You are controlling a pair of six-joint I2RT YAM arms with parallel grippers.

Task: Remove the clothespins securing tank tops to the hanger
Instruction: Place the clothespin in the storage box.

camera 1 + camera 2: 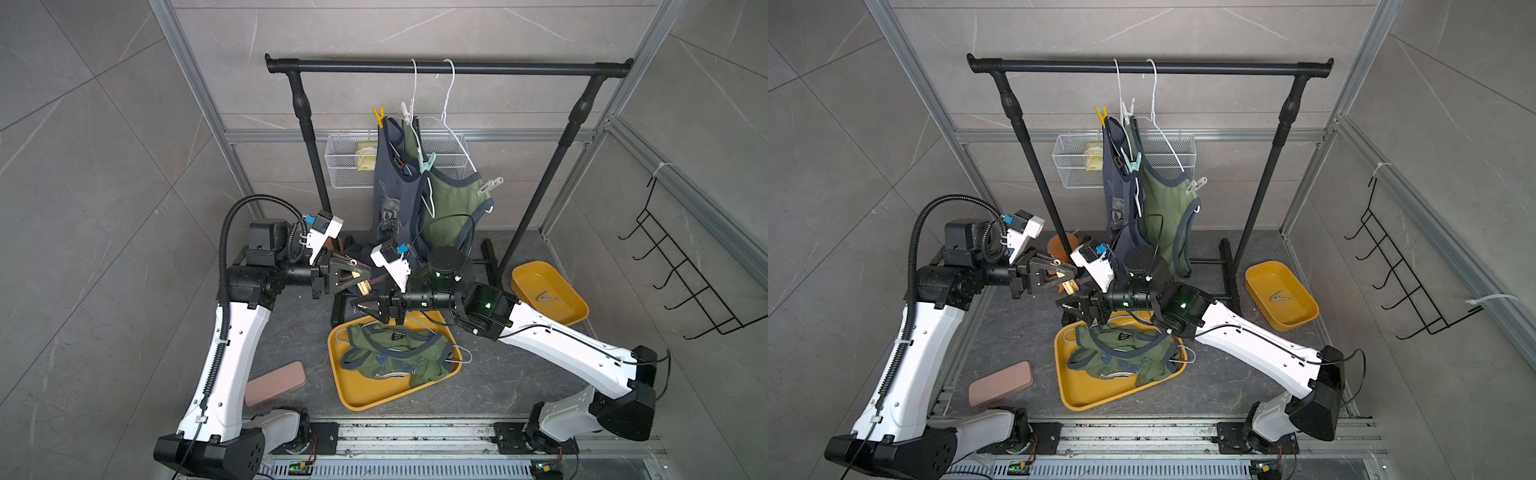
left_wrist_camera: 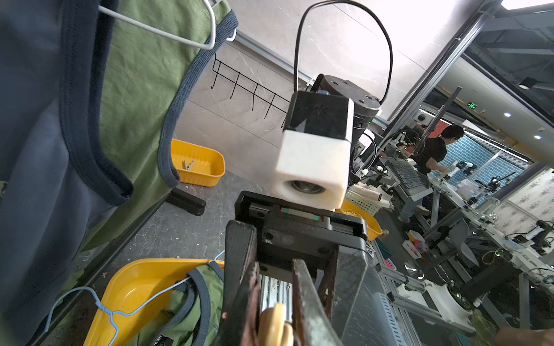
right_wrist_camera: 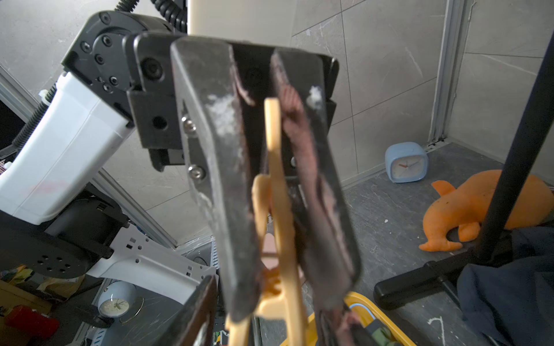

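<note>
My left gripper (image 1: pixel 362 275) is shut on an orange-tan clothespin (image 1: pixel 360 286), also seen in the right wrist view (image 3: pixel 274 191) hanging down from the left fingers. Just below it, my right gripper (image 1: pixel 356 305) is open, its fingers either side of the pin's lower end (image 3: pixel 266 314). A slate blue tank top (image 1: pixel 390 187) and an olive green tank top (image 1: pixel 451 208) hang on white hangers. Yellow (image 1: pixel 378 115), white (image 1: pixel 405 110), mint green (image 1: pixel 428 163) and white (image 1: pixel 491 185) clothespins clip them on. Another olive tank top (image 1: pixel 399 357) lies in a yellow tray (image 1: pixel 353 395).
A black garment rack (image 1: pixel 449 66) spans the back, its feet beside both grippers. A small yellow bin (image 1: pixel 552 274) at the right holds one clothespin (image 1: pixel 545 297). A wire basket (image 1: pixel 345 166) hangs behind. A pink case (image 1: pixel 276 384) lies front left.
</note>
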